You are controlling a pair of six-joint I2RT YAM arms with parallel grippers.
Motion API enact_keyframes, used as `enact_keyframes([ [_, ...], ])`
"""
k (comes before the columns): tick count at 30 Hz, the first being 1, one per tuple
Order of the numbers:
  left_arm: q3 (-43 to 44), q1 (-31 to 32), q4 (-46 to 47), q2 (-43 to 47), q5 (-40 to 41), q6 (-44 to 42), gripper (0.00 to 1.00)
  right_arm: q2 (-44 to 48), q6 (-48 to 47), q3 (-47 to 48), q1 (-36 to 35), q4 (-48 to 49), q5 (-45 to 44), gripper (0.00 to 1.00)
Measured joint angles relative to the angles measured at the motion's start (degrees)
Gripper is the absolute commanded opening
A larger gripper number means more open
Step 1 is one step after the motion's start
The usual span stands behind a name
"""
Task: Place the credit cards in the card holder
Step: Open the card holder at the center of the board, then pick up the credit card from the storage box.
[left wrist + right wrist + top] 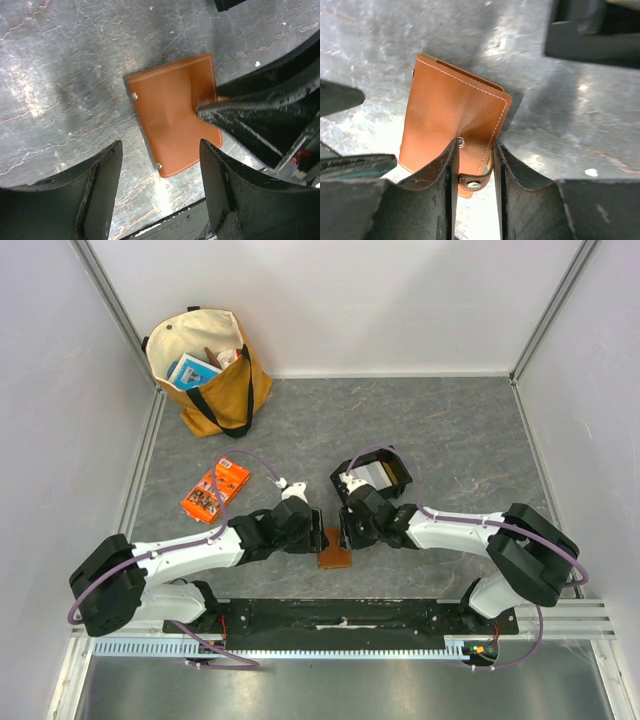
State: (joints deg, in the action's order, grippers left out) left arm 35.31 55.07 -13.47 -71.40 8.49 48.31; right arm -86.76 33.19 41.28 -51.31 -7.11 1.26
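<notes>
Card holder lies on table near front edge. Right gripper nipped narrow on clasp tab; left gripper wide, empty, hovering above. Risk — thin tab slips free, or whole holder drags instead of opening.

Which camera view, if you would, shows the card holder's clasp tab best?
Right wrist: the clasp tab and its snaps lie between the fingers of the right gripper. Left wrist shows only the card holder's stitched face; top external, just a small brown patch.
</notes>
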Motion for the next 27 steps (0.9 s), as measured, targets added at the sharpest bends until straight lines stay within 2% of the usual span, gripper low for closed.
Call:
enact_keyframes([
  [1,-0.3,0.0,-0.3,0.4,0.2,0.0,0.69,-0.1,0.3,0.0,-0.7,0.1,0.2,0.35],
  [2,-0.5,-0.1,-0.6,0.9,0.4,0.0,0.69,-0.2,0.5,0.0,-1.3,0.3,0.3,0.43],
  [3,-0.7,-0.2,-0.8,1.1,0.4,0.0,0.69,-0.3,0.7,0.0,-1.7,0.5,0.5,0.46],
  [6,-0.8,-0.4,-1.2,1.0,0.5,0.0,0.69,-0.4,1.8,0.0,-2.1,0.3,0.3,0.46],
  [13,-0.7,-0.4,-1.4,0.0,0.4,-1.3,0.69,5.7,-0.4,2.8,-1.3,-6.1,-6.4,0.38],
  [18,-0.2,-0.4,-1.6,-1.7,0.2,-2.8,0.68,4.9,-3.2,6.9,-0.5,-10.2,-8.7,0.36],
  [21,0.3,-0.4,-1.8,-2.2,0.0,-3.5,0.70,4.3,-4.1,6.9,-0.5,-13.2,-9.3,0.44],
  [24,0.7,-0.4,-2.0,-2.1,0.0,-4.0,0.75,5.9,-5.6,7.1,-0.1,-15.1,-10.1,0.53],
  [27,1.0,-0.6,-2.4,-2.1,-0.2,-4.5,0.79,8.9,-7.7,10.8,3.0,-16.0,-10.0,0.57],
])
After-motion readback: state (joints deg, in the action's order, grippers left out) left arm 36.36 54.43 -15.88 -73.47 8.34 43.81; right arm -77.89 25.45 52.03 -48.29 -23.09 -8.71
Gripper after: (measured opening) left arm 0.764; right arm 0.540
